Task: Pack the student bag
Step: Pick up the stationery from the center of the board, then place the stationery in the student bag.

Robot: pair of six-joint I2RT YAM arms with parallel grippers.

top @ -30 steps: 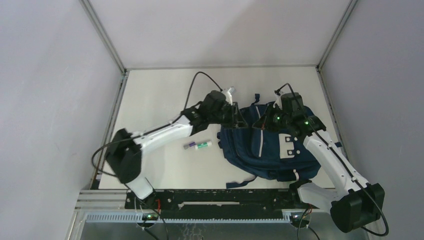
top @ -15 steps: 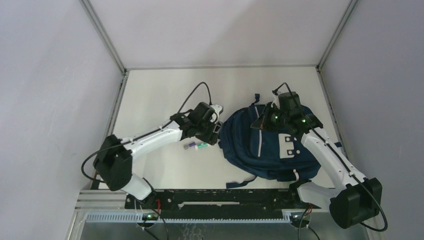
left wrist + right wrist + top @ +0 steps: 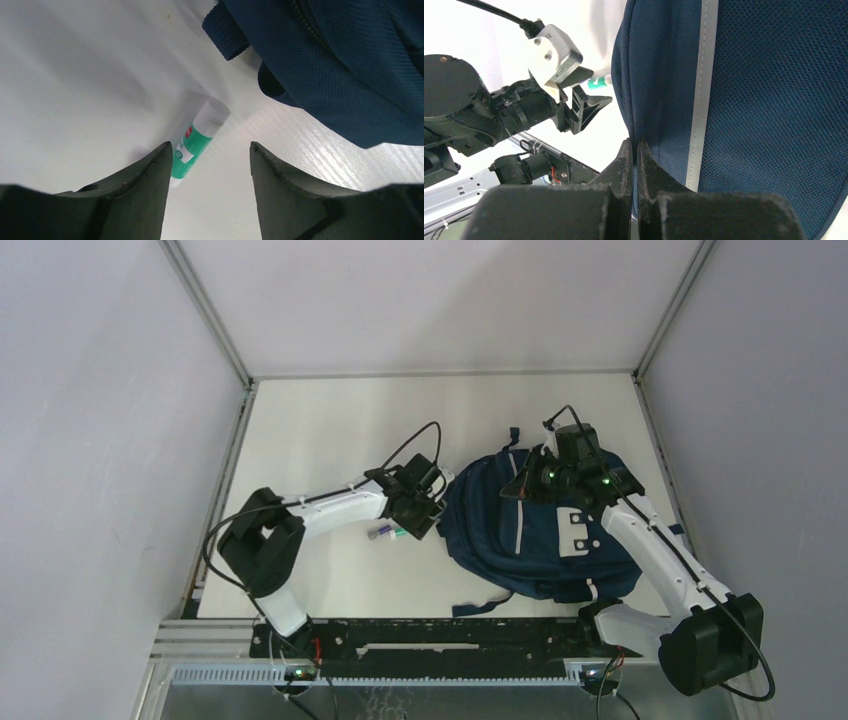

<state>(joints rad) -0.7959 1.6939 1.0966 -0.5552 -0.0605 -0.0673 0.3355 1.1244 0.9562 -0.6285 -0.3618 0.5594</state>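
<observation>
1. Student bag [image 3: 545, 540]: navy fabric with white piping and white front patches. Lies on the right half of the white table [image 3: 320, 430], dark straps trailing toward the near edge.
2. Right gripper [image 3: 518, 490]: sits over the bag's upper left part. Closed tight on the bag. In the right wrist view, both fingers [image 3: 624, 165] press together with a fold of the navy edge pinched between them, beside a strip of white piping.
3. Left gripper [image 3: 422, 515]: low over the table, just left of the bag. Jaws apart, nothing held; bare table shows in the gap between the two dark fingers [image 3: 135, 190].
4. Glue stick [image 3: 200, 140]: green body, white cap, lying flat on the table just beyond the left gripper's fingertips. Near end hidden behind one finger; cap end points toward the bag. Close to the bag, not touching it.
5. Small purple thing [image 3: 378, 533]: on the table just left of the glue stick in the top view. Too small to tell what it is.
6. Webbing loop [image 3: 227, 30]: navy, at the bag's edge, resting on the table beyond the glue stick in the left wrist view.
</observation>
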